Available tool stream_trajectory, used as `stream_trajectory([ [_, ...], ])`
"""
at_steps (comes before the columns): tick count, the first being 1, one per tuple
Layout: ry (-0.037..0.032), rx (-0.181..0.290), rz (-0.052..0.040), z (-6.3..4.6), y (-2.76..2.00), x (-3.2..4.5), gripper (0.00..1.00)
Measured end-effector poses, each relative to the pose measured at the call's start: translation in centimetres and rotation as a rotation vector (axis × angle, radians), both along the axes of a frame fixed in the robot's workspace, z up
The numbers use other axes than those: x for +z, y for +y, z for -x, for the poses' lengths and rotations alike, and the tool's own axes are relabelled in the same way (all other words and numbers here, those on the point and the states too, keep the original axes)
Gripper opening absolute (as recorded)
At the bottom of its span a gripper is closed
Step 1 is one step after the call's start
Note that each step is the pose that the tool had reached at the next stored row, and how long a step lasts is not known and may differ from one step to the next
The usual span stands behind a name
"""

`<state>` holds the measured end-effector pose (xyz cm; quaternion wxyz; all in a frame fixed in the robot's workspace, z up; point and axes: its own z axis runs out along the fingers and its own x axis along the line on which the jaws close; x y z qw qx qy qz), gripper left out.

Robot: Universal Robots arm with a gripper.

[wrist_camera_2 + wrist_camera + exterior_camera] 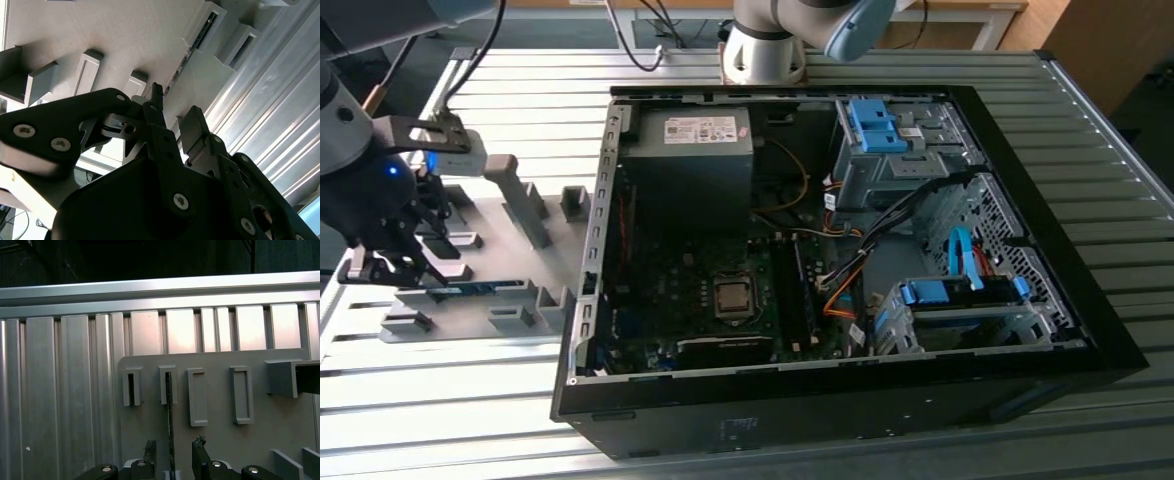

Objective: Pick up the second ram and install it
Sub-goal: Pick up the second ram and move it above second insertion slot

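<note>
pincer is released, as i read it from both wrist views: its two dark fingers stand apart with the second ram running edge-on between them. a sliver of the grey plate shows on either side of the stick, so neither finger is pressing on it. in the second wrist view the pincer shows the same way, with the second ram as a thin dark strip leading from a raised holder toward the gap between the finger pads.

in the exterior view the pincer hangs low at the exterior view's left, over the grey fixture plate. the second ram lies there as a short blue-green strip in one of the plate's holders, just beside the fingertips. the plate carries several upright grey blocks and rectangular pockets; in the first wrist view i count a row of these pockets, and one end of the stick sits in the narrow one next to it.

the plate rests on a ribbed aluminium worktop. the open computer case takes the middle and the exterior view's right of that view, well apart from the stick. inside it i can see the power supply, the cpu socket, a bundle of orange and black cables, and bright-blue drive-bay clips. the arm's base stands behind the case, at the top middle of the exterior view.
</note>
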<state>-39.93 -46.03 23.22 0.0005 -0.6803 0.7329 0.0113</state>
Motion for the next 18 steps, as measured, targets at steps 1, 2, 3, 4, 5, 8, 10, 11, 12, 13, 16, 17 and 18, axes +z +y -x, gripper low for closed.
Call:
stream_trajectory([
  [1,-0.0001,0.0,-0.0001,0.0,0.0,-0.04,0.42],
  [2,-0.0001,0.0,-0.0001,0.0,0.0,-0.07,0.42],
  [3,0.0,0.0,0.0,0.0,0.0,-0.1,0.42],
  [4,0.0,0.0,0.0,0.0,0.0,-0.14,0.42],
  [5,0.0,0.0,-0.0001,0.0,0.0,-0.18,0.42],
  [8,0.0005,0.0,0.0,0.0,0.0,-0.32,0.42],
  [10,0.0007,0.0,0.0,0.0,0.0,-0.44,0.42],
  [11,0.0008,0.0,0.0,0.0,0.0,-0.49,0.42],
  [12,0.0009,0.0,0.0,0.0,0.0,-0.54,0.42],
  [13,0.001,0.0,0.0001,0.0,0.0,-0.57,0.42],
  [16,0.0008,0.0,0.0,0.0,0.0,-0.61,0.42],
  [17,0.0008,0.0,0.0,0.0,0.0,-0.61,0.42],
  [18,0.0007,0.0,0.0,0.0,0.0,-0.62,0.42],
])
